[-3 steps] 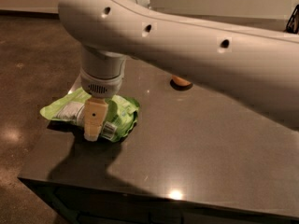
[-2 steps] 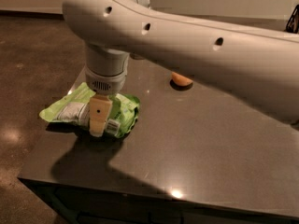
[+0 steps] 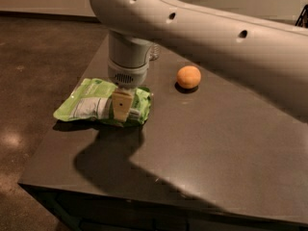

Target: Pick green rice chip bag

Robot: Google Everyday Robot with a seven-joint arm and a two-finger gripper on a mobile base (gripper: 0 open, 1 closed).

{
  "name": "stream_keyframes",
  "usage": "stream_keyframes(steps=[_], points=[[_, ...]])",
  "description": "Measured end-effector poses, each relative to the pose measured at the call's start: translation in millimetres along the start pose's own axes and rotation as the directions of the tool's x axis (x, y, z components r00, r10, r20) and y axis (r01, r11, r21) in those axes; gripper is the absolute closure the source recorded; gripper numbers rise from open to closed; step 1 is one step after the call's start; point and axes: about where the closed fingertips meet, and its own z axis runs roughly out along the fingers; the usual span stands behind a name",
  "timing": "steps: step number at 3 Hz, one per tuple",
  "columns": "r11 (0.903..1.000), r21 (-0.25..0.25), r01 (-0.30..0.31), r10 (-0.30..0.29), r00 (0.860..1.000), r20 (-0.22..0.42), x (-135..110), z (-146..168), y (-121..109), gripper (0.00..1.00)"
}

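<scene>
The green rice chip bag (image 3: pixel 91 102) lies near the left edge of the dark table (image 3: pixel 216 148), bright green with a white label panel facing up. My gripper (image 3: pixel 122 113) comes straight down from the thick white arm (image 3: pixel 202 32) onto the bag's right half, with its tan tip against the bag's near side. The arm's wrist hides the part of the bag behind it. I cannot tell whether the bag rests on the table or is lifted off it.
An orange (image 3: pixel 188 77) sits on the table to the right of the bag, well apart from it. A clear glass-like object (image 3: pixel 154 52) stands at the back behind the wrist. The table's left edge runs just beside the bag, with dark floor (image 3: pixel 33 57) beyond.
The arm has shifted, so it sits higher and the orange now shows in full. The gripper has moved further toward the bag's right side.
</scene>
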Motion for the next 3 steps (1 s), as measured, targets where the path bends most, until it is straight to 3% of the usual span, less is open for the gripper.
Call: stream_keyframes(steps=[1,2,3], points=[[0.9999,-0.010,-0.011,0.011,1.000,0.012,16.7,-13.8,-9.9,0.77],[0.9989,-0.032,-0.034,0.037,0.996,0.083,36.0,-39.7,-24.3,0.99],[0.9986,-0.053,-0.006,0.017,0.979,0.201,46.6,-84.2,-23.6,1.00]])
